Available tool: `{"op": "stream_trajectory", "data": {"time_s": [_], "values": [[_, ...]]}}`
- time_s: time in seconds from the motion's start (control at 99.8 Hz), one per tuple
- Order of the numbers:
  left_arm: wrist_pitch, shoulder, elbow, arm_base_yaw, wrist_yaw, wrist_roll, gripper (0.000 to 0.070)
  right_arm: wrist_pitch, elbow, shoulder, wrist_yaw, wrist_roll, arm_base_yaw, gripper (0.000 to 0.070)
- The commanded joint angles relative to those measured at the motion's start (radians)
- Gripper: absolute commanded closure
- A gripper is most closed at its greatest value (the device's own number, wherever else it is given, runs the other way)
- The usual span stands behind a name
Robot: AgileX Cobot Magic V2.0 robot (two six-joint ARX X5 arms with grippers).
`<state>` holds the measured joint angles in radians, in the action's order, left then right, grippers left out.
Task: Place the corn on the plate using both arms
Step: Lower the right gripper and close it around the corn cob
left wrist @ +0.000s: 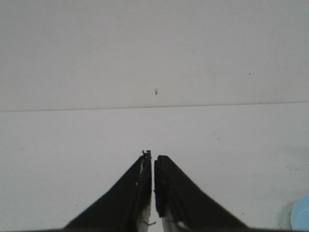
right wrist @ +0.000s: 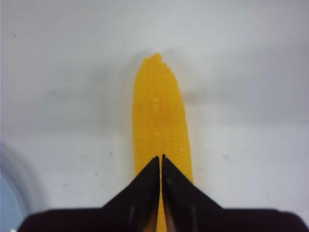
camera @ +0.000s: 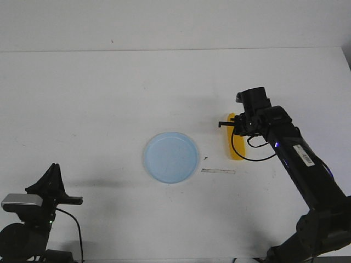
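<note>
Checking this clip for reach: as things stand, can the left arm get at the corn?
Probably not directly. The left arm sits at the near left corner, the corn lies far right beyond the plate, and the right gripper is already over it.

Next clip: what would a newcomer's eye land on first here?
The bright yellow corn lying on the white table, right of centre, with the right pincer closed directly over it. Next, the pale blue plate sitting empty mid-table. The left pincer is closed too, parked at the near left corner.
</note>
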<state>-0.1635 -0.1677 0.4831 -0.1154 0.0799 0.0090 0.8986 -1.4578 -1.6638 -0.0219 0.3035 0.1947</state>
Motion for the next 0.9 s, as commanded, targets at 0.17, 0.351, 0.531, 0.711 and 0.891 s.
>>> {"op": "stream_trajectory", "data": {"time_s": [0.17,0.351,0.531,0.711,0.891], "values": [[0.015,0.0,0.008,-0.001,0.002,0.006,0.0699,0.048,-0.052,-0.059,-0.002,-0.018,0.005,0.0682],[0.015,0.0,0.008,-0.001,0.002,0.006,0.0699,0.047,-0.059,-0.068,-0.005,-0.024,0.008,0.0275],[0.015,0.0,0.008,-0.001,0.002,0.006,0.0699,0.017,-0.059,-0.073,-0.005,-0.04,0.011,0.0252],[0.015,0.0,0.008,-0.001,0.002,0.006,0.0699,0.015,-0.059,-0.106,-0.013,-0.078,0.019,0.0251],[0.015,0.0,0.008,-0.001,0.002,0.006,0.0699,0.021,-0.059,-0.146,-0.032,-0.077,0.026,0.0131]]}}
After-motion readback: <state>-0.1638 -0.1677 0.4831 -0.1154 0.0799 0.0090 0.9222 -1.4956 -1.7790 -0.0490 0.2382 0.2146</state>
